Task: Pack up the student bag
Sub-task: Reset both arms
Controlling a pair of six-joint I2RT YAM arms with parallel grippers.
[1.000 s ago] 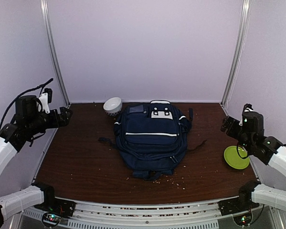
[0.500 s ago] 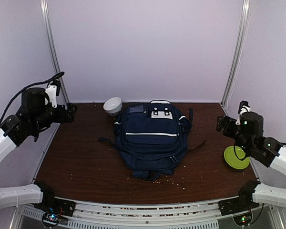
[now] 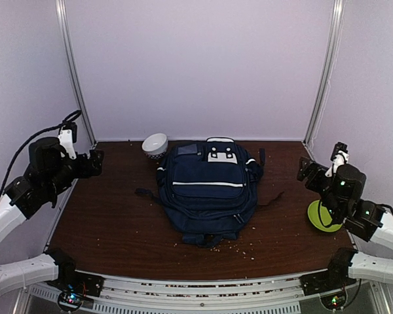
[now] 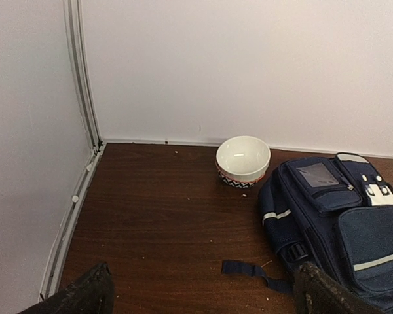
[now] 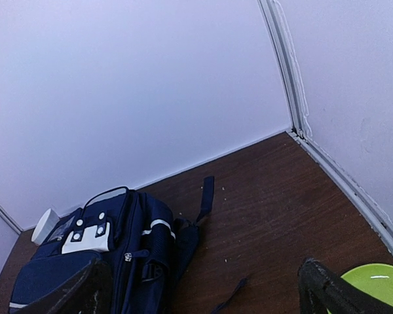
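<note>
Backpack (image 3: 208, 193) lies flat mid-table, zips apparently shut; bowl (image 3: 155, 144) and green plate (image 3: 324, 216) outside it. Left gripper (image 3: 95, 161) nearly still, right gripper (image 3: 306, 171) drifted higher — both spread, empty, merely repositioning.

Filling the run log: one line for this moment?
backpack flat mid-table | bowl beside it | left gripper open | right gripper open | plate right

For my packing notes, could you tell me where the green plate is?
The green plate lies at the table's right edge, right of the backpack, under the right arm.
</note>
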